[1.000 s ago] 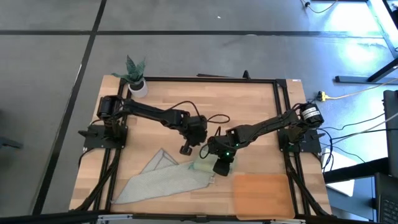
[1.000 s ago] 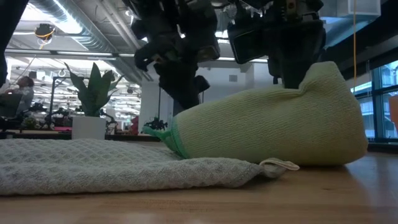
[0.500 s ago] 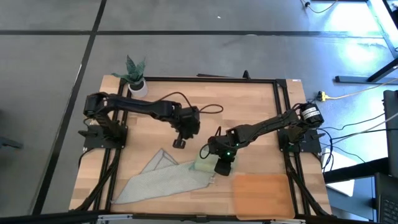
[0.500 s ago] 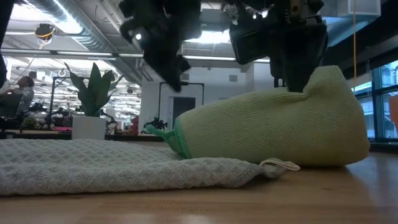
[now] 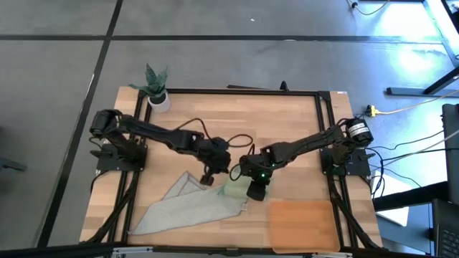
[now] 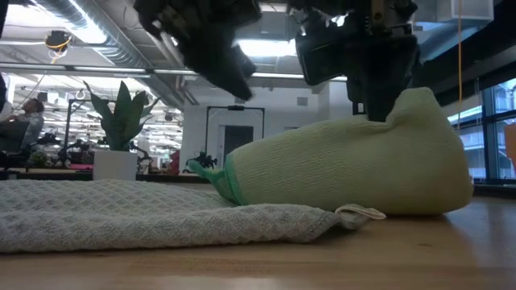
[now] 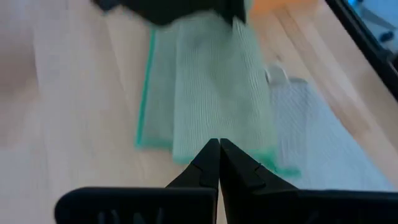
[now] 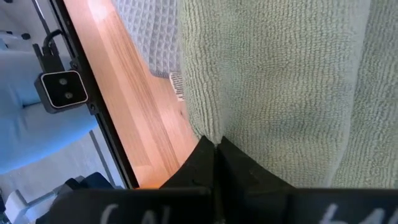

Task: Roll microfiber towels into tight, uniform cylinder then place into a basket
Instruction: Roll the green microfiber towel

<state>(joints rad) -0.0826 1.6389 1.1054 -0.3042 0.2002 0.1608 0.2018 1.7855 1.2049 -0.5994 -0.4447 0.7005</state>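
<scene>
Left arm has lifted since half a second ago; right arm has not shifted. Potted plant [image 5: 155, 86], one, stands at the table's [image 5: 287, 122] far left corner. Two microfiber towels: grey towel [image 5: 188, 206] lies spread flat near the front left, one corner under the green towel [image 5: 234, 190], which sits as a loose roll at mid-table, thicker at one end in the low view. Left gripper [image 5: 208, 177] hangs just beside the roll's left end, fingers pinched together, nothing between them; whether it touches the cloth cannot be told. Right gripper [image 5: 256, 192] sits at the roll's right end, fingers closed tip to tip and pressed into the green towel's top. One basket [image 5: 303, 223], orange-brown, lies flat at the front right, just beside the roll, no towel in it.
</scene>
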